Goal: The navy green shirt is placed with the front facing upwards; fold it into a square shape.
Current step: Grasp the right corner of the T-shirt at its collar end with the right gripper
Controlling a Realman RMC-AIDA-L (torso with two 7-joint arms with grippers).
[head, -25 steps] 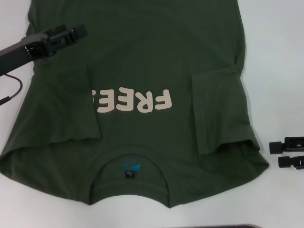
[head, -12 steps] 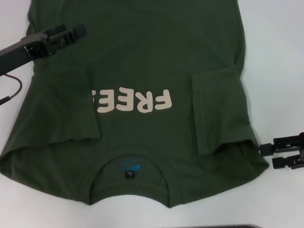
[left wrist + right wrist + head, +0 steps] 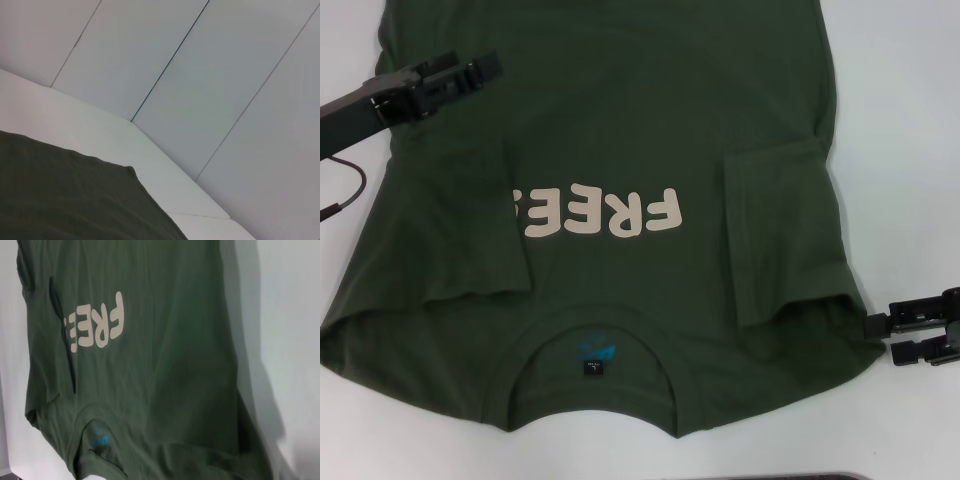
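the navy green shirt [image 3: 610, 200] lies spread flat on the white worktop [image 3: 910, 120], filling most of the head view from the top edge down to the lower middle, with its collar toward the bottom of the frame. both short sleeves are folded inward over the body, one at the left and one at the right of the frame, and the left one covers the end of the cream "free" letters [image 3: 605, 213] printed across the chest at the centre. a small black neck tag [image 3: 592, 368] with blue print above it sits inside the collar, low in the frame. my left gripper [image 3: 470, 72] is in the upper left of the head view, above the shirt's left side near its edge; i cannot tell whether it is released or clenched. the left wrist view shows only a corner of the shirt's dark cloth [image 3: 70, 195] on the worktop, with a pale panelled wall behind it. my right gripper [image 3: 880, 338] is at the right edge of the frame, low down, its two black fingers parted and holding nothing, their tips just beside the shirt's right shoulder edge; i cannot tell if they touch the cloth.
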